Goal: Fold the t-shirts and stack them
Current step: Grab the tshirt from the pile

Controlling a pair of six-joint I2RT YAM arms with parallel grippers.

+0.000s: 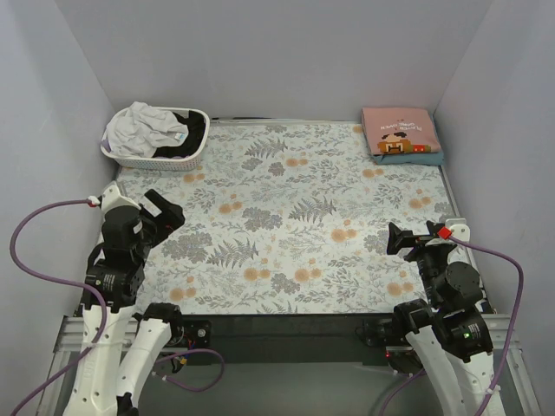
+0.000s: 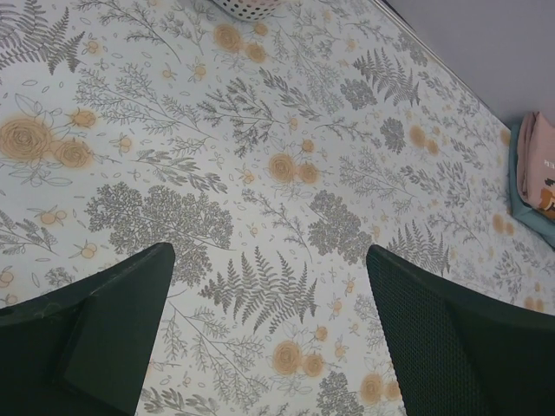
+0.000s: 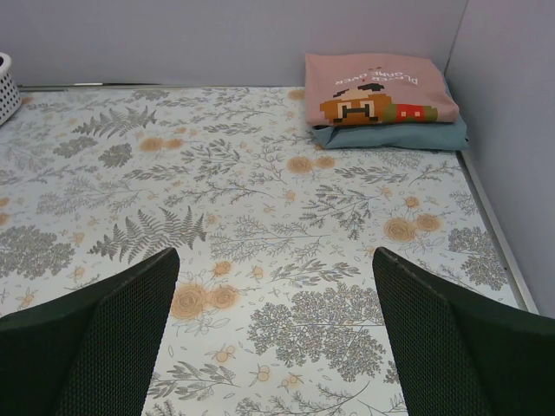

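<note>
A folded pink t-shirt with a cartoon print (image 1: 398,133) lies on a folded teal t-shirt (image 1: 428,159) at the back right corner; the pair also shows in the right wrist view, pink (image 3: 373,89) over teal (image 3: 390,136), and at the right edge of the left wrist view (image 2: 538,165). A crumpled white t-shirt (image 1: 139,127) and a black one (image 1: 186,134) lie in the white slotted basket (image 1: 154,160) at the back left. My left gripper (image 1: 165,211) is open and empty over the cloth at the left. My right gripper (image 1: 401,239) is open and empty at the right.
The floral table cloth (image 1: 286,217) covers the table. Grey walls close in the left, back and right sides. The basket's rim (image 2: 247,9) shows at the top of the left wrist view and at the left edge of the right wrist view (image 3: 7,87).
</note>
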